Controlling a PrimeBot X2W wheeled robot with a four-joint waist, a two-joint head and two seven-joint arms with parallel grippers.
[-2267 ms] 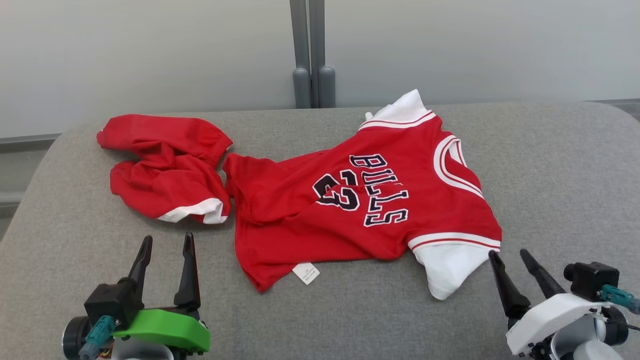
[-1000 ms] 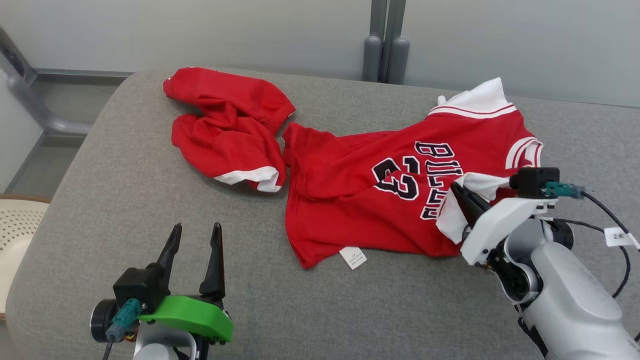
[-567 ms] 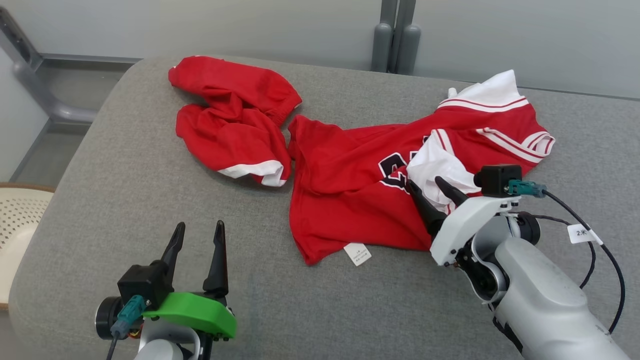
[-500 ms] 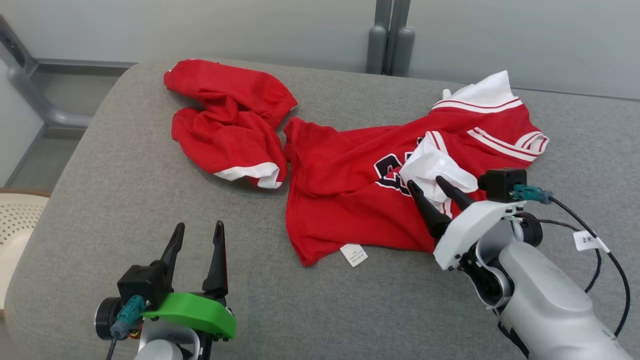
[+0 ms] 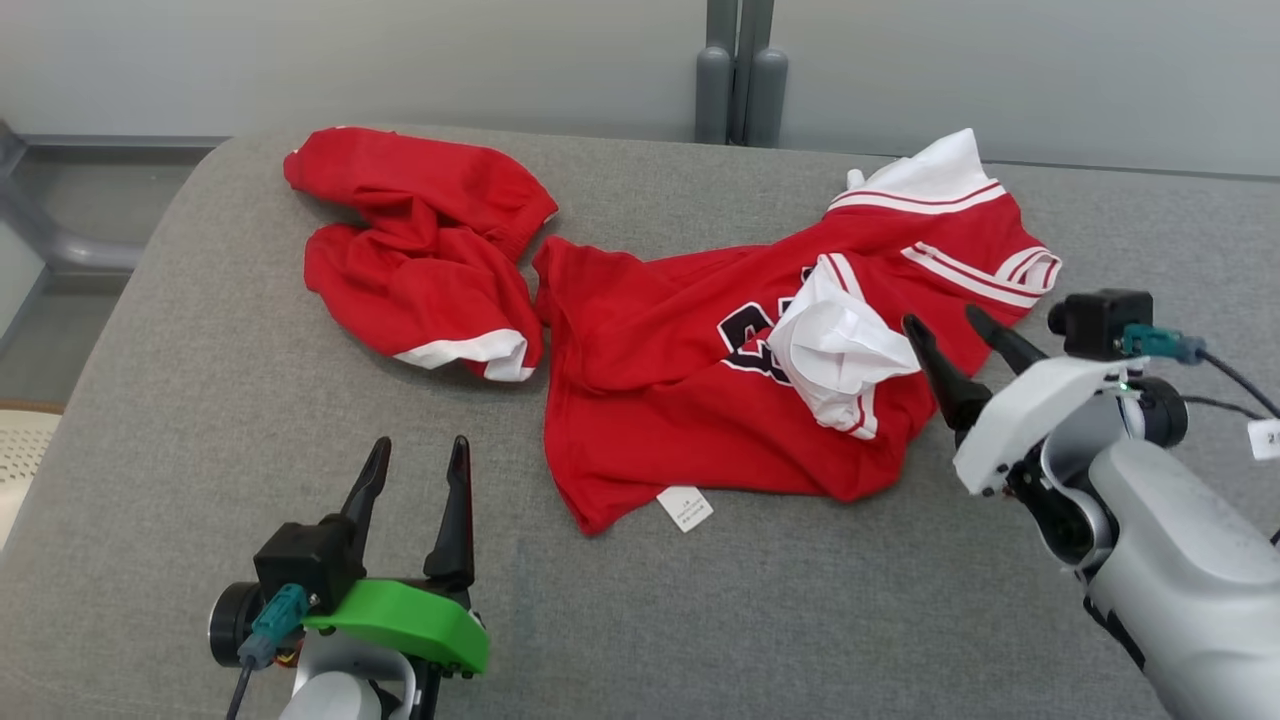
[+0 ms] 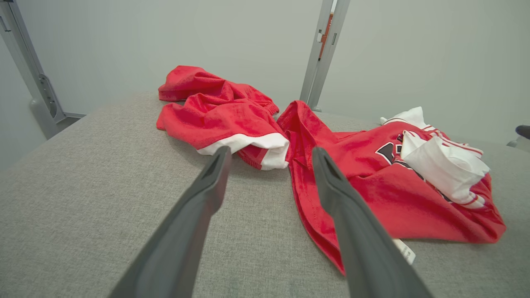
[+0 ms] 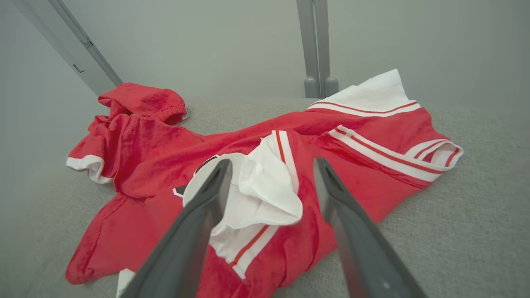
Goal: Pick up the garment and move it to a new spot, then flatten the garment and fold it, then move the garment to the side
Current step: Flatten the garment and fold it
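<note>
1. Jersey (image 5: 690,400), red w/ white trim, lies crumpled at ctr of head view on gray cushion (image 5: 200,420). Its collar end is toward upper right, hem toward lower ctr.
2. White sleeve (image 5: 835,360) is folded over onto jersey's front and covers part of the dark number and lettering.
3. White label (image 5: 685,508) sticks out at the hem, lower ctr, flat on cushion.
4. Red shorts (image 5: 420,270) w/ white cuff sit bunched at upper left, touching jersey's left edge.
5. Right gripper (image 5: 940,317) is at right of frame, jaws spread wide, holding nothing. Its tips are just right of the folded sleeve. In right wrist view the sleeve shows between the two fingers, not pinched.
6. Left gripper (image 5: 420,445) is at lower left, jaws spread wide and empty, over bare cushion, well apart from jersey. In left wrist view its fingers point toward shorts' cuff and jersey's edge.
7. Gray post (image 5: 740,75) stands behind cushion at top ctr, against pale wall (image 5: 300,60).
</note>
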